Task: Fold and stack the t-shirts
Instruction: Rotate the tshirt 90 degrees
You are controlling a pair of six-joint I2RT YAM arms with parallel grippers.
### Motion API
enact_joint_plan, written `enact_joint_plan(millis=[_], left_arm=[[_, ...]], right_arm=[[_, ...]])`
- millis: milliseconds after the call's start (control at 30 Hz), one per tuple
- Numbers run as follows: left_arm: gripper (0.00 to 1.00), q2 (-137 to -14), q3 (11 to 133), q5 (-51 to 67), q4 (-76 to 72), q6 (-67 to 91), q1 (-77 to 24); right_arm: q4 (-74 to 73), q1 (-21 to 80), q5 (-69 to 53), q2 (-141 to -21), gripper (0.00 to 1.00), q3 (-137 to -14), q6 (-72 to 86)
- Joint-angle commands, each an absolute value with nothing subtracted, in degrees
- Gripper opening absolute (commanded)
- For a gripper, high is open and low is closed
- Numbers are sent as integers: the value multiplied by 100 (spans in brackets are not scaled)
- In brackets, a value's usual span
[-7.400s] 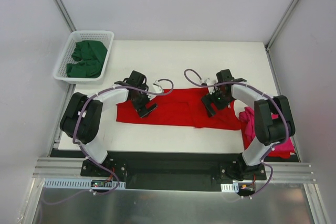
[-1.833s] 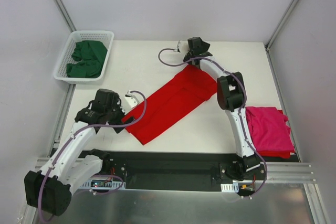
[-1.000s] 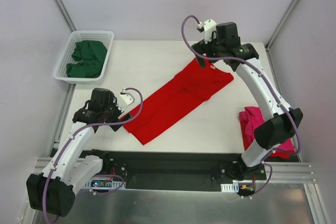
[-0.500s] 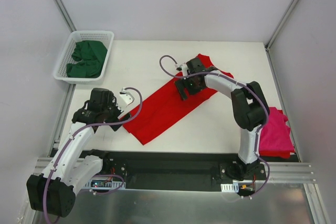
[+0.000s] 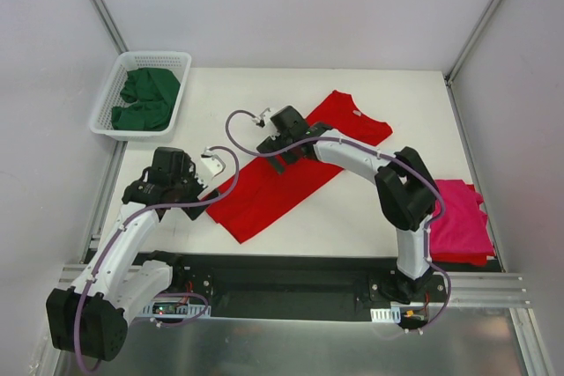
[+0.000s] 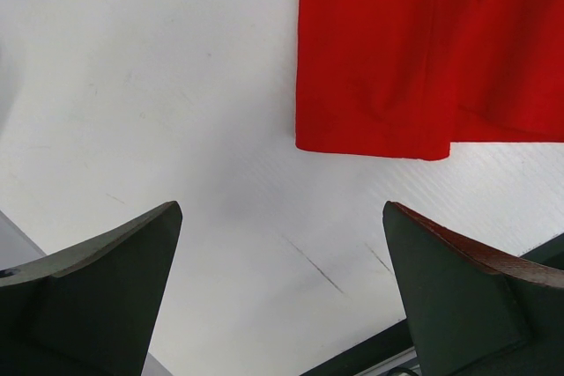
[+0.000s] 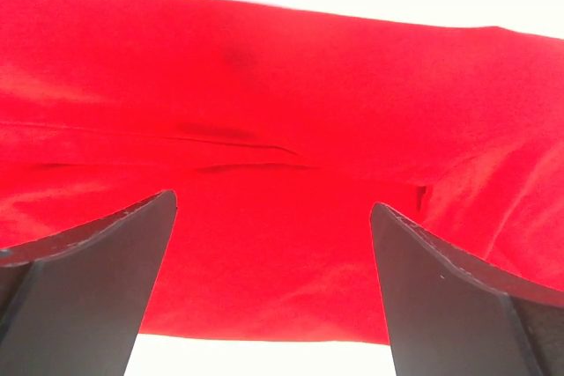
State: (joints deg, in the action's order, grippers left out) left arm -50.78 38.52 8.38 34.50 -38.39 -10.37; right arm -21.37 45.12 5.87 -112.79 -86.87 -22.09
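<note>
Over the red t-shirt (image 5: pixel 295 178), right hand (image 7: pixel 273 202) spread, empty; left hand (image 6: pixel 280 209) likewise beside its corner.

We see the red t-shirt (image 5: pixel 269 193) lying as a long strip slantwise across the white table (image 5: pixel 264 90), collar end toward the far right. Our right gripper (image 5: pixel 280 154) is over its middle part; our left gripper (image 5: pixel 182 189) is over bare table just beside its near left corner. A pink t-shirt (image 5: pixel 458 222) lies at the near right edge, and green t-shirts (image 5: pixel 145 99) sit in the white basket (image 5: pixel 154 56) at the far left.
</note>
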Motion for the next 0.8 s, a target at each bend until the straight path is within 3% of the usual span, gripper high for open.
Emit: enact_joint_plan(millis=[0, 167, 400, 767], left_arm=[[99, -5063, 3955, 747, 3392, -3902, -976], [99, -5010, 3867, 738, 3384, -3902, -976], [99, -5010, 3894, 677, 3392, -3937, -984], [99, -4869, 3885, 545, 3375, -4025, -932]], right_arm=[[-1864, 4403, 826, -11355, 96, -8615, -2268], [-1854, 4403, 695, -11487, 96, -8482, -2215], [-2188, 4403, -526, -11654, 96, -8569, -2153], [-4050, 4395, -1432, -12085, 96, -8974, -2891]])
